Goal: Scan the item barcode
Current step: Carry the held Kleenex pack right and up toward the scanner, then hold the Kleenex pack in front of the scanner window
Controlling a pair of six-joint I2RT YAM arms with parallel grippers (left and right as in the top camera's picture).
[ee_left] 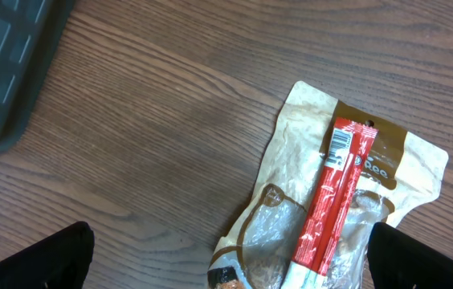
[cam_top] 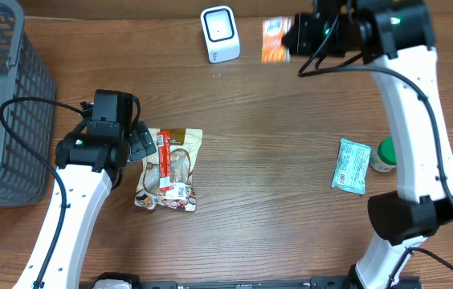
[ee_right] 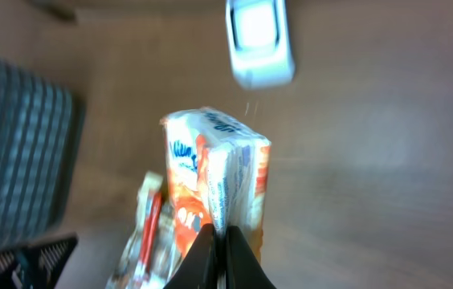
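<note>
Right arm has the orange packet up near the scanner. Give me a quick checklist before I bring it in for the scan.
1. Grip: right gripper is shut on the bottom edge of the orange packet: ok.
2. Scanner is in view, with nothing between it and the packet: ok.
3. Barcode turned toward the scanner: cannot tell; the right wrist view is blurred and shows no barcode.
4. Left gripper is open and well away from the scanner, beside the brown pouch: ok.
5. Packet held flat: not ok; it looks folded in the right wrist view.
</note>
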